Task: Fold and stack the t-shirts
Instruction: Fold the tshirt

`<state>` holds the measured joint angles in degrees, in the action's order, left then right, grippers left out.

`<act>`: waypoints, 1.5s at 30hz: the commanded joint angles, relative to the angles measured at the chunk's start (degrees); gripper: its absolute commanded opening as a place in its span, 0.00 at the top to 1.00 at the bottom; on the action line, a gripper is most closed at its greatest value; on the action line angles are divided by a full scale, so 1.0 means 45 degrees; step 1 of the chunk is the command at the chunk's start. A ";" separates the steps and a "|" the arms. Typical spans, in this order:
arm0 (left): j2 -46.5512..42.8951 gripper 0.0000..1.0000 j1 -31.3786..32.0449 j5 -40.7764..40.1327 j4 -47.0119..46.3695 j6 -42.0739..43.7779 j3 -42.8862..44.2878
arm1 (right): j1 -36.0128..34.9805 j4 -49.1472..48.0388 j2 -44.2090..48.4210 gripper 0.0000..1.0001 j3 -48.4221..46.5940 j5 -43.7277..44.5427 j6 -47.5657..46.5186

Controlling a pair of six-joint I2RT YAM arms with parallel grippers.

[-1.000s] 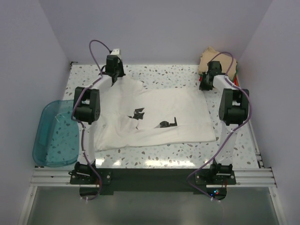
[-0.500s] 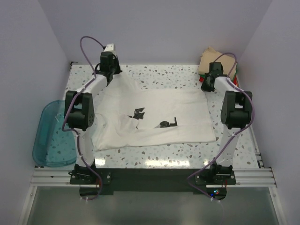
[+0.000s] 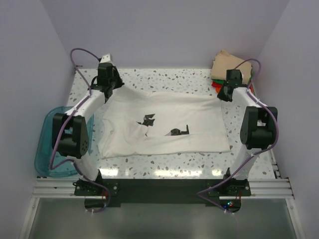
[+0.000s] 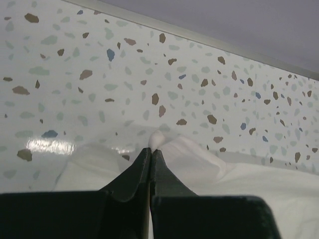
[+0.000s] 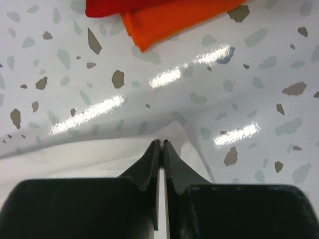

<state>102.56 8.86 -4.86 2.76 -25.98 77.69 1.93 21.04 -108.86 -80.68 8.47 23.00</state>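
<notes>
A large white t-shirt [image 3: 164, 124] with a small black print lies spread over the middle of the speckled table. My left gripper [image 3: 110, 90] is shut on its far left corner; a nub of white cloth [image 4: 156, 139] pokes out past the closed tips [image 4: 151, 151]. My right gripper [image 3: 223, 95] is shut on the far right corner, with white cloth [image 5: 99, 154] on both sides of the closed tips [image 5: 160, 143]. Folded tan shirt [image 3: 225, 63] tops a stack at the far right, with green and red edges under it. Orange-red cloth [image 5: 174, 17] lies just ahead of the right gripper.
A translucent teal bin [image 3: 55, 144] sits at the table's left edge beside the left arm. The back wall runs close behind both grippers [image 4: 199, 20]. The shirt's near hem lies around a hand's width from the table's front edge [image 3: 164, 172].
Both grippers moved outward, left going left and right going right. The far edge of the white shirt is now pulled straighter between them; the left arm swung out over the bin.
</notes>
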 commanded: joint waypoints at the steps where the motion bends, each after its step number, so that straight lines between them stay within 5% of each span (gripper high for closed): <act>1: -0.2024 1.00 -0.0134 -0.0267 0.0458 -0.1002 -0.1165 | 0.0019 -0.0221 0.1374 1.00 0.0875 0.0462 0.0630; 19: -0.8783 1.00 -0.0133 0.0378 0.1865 -0.3055 -0.7691 | 0.0019 -0.0378 0.4834 1.00 0.5153 0.0482 0.1450; 45: -1.2498 1.00 -0.0114 0.0632 0.2978 -0.3524 -1.0936 | 0.0117 -0.0925 0.6456 1.00 0.7734 0.0305 0.1958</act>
<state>48.21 8.73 -1.74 16.03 -40.97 28.91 2.07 19.16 -82.00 -46.26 9.43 30.79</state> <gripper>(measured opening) 0.024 0.047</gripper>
